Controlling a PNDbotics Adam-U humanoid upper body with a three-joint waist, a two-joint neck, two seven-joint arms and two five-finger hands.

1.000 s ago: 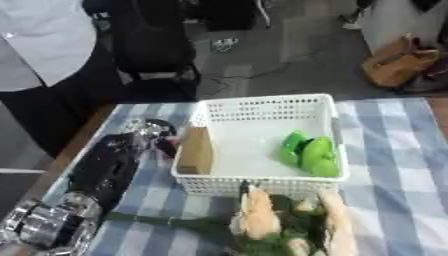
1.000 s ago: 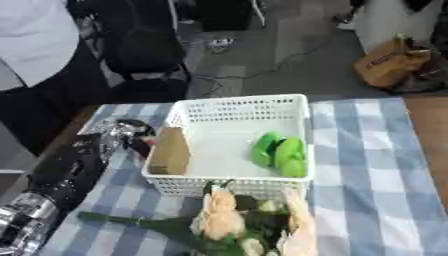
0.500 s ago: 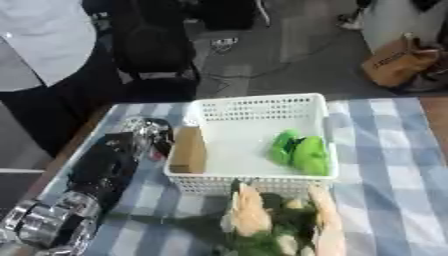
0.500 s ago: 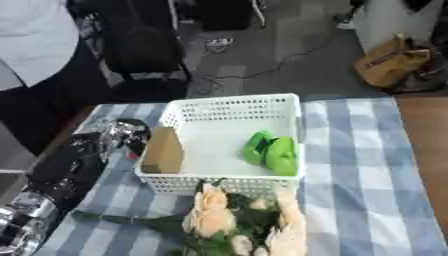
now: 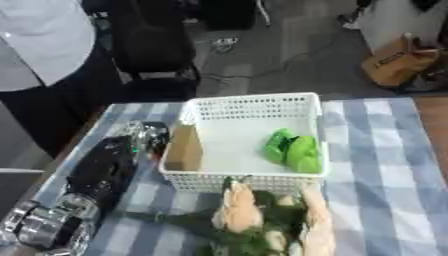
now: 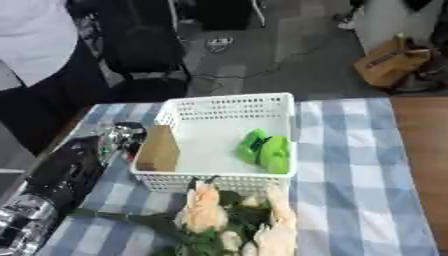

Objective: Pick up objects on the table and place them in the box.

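A white plastic basket (image 5: 249, 102) stands on the blue-and-white checked cloth. Inside it lie a green object (image 5: 294, 151) at the right and a brown cardboard box (image 5: 183, 148) standing against the left wall. My left arm comes up the left side, and my left hand (image 5: 147, 136) is just outside the basket's left wall, beside the brown box. I cannot tell whether it touches the box. A bunch of pale peach flowers (image 6: 206, 210) with green leaves lies on the cloth right in front of the basket. My right hand is out of sight.
The table's left edge (image 5: 74, 150) runs close to my arm. A person in a white shirt (image 5: 39, 45) stands at the far left, beside a black chair (image 5: 153, 45). A strip of brown wood (image 6: 420, 165) shows to the right of the cloth.
The cloth and the basket have shifted left. My left hand stays beside the basket's left wall, and the brown box, green object and flowers have moved left with them.
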